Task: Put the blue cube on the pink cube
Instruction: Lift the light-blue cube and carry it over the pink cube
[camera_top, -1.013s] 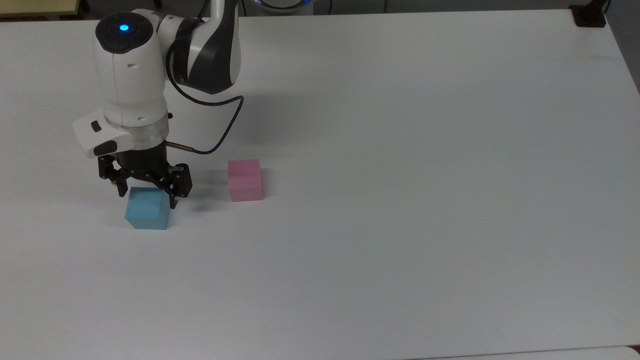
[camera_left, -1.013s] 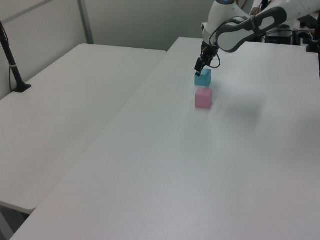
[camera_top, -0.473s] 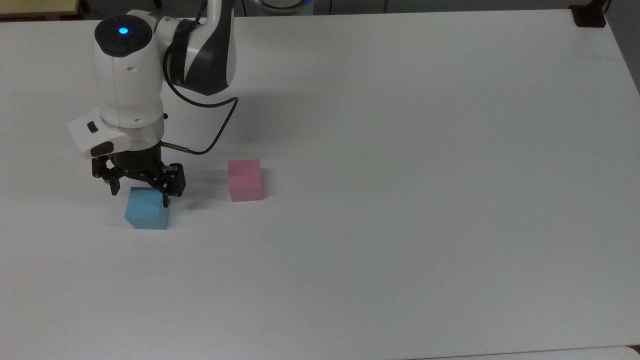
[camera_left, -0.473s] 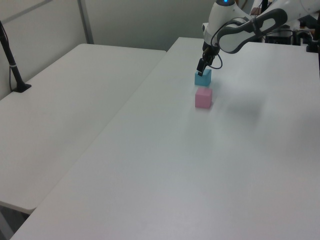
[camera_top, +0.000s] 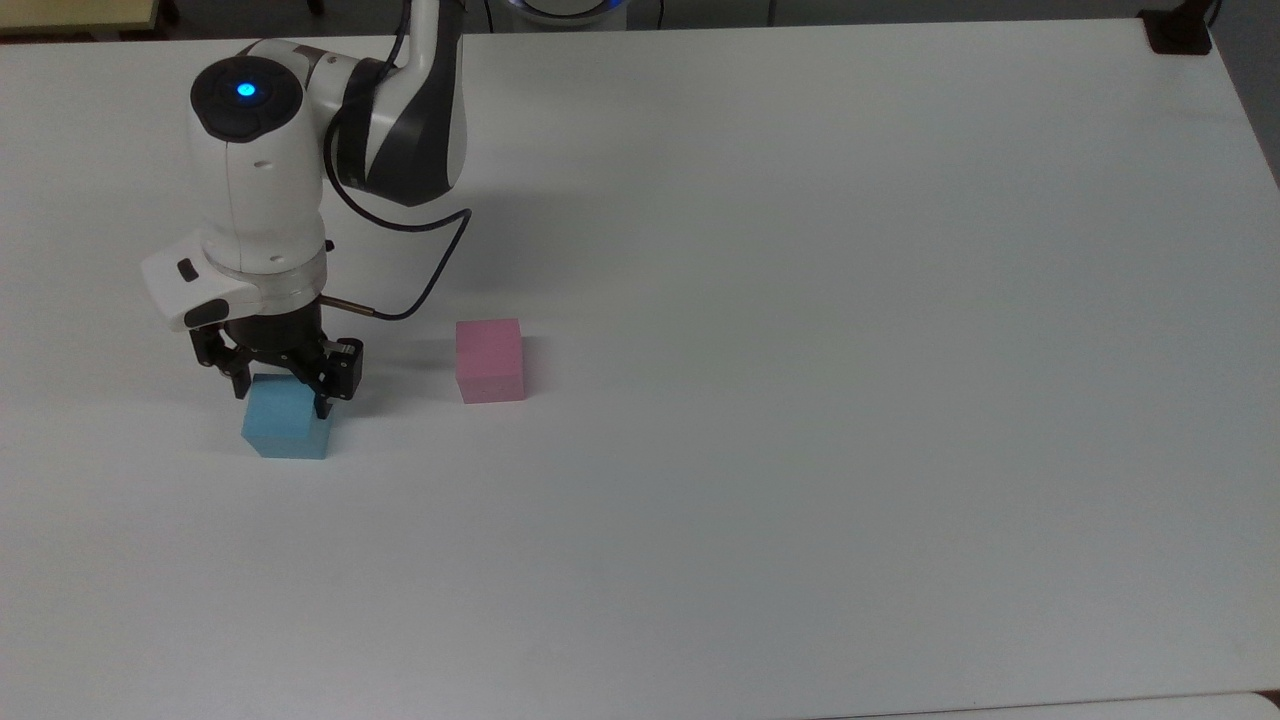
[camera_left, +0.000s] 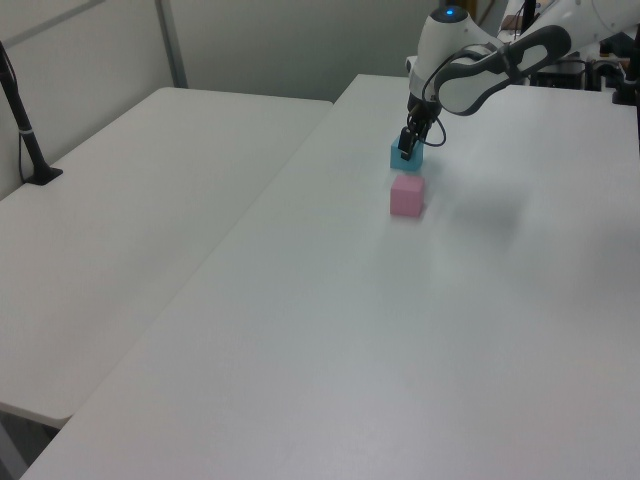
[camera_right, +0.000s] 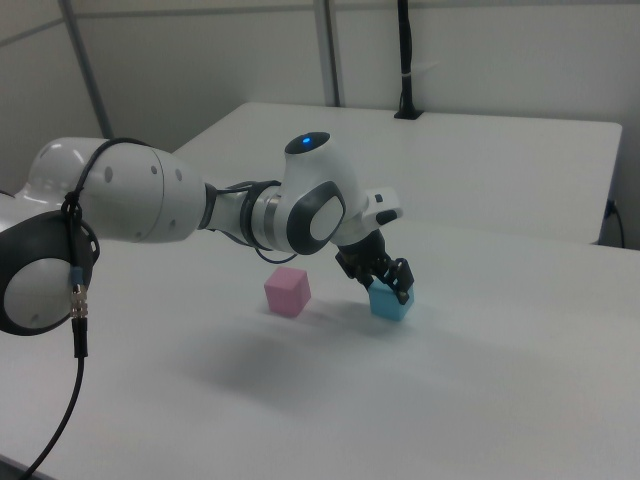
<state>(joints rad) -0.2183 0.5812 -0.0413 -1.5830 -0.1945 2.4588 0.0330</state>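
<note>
Blue cube (camera_top: 286, 428) sits on the white table (camera_top: 800, 300), near the top view's left edge. I've got the hand (camera_top: 281, 392) right on it from above: fingers straddle the cube's upper part, one on each side, narrow spread, about cube width. Can't tell if the pads are actually pressing or just alongside. Cube's base looks flat on the table, not lifted.

Pink cube (camera_top: 490, 360) is apart from it, to the top view's right & slightly further back, clear gap between the two.

In the right view the hand (camera_right: 389, 283) covers the blue cube's (camera_right: 390, 301) top, pink cube (camera_right: 287, 291) to the right view's left. In the left view the blue cube (camera_left: 402, 156) is behind the pink cube (camera_left: 407, 195), w/ the hand (camera_left: 407, 150) on it.
</note>
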